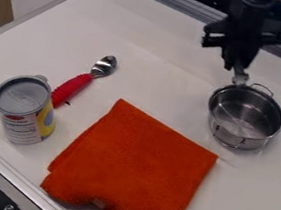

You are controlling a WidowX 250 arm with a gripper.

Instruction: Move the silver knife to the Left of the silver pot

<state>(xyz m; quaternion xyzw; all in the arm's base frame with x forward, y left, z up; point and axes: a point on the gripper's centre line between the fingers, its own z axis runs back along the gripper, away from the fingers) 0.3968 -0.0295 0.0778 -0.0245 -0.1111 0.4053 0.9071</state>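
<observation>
One silver pot (245,117), right of frame; at its far rim, upper right, is one silver knife (240,78), likely light, stiff, slippery, best gripped across its flats near mid-length; above, one black gripper (238,68), narrow, seemingly pinching the knife's upper end.

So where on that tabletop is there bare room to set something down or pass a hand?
The widest bare stretch of tabletop lies between the spoon and the pot, beyond the orange cloth. Another is at the picture's lower right, beside the cloth. It's crowded around the can and spoon handle, and where the gripper hangs by the pot.
</observation>
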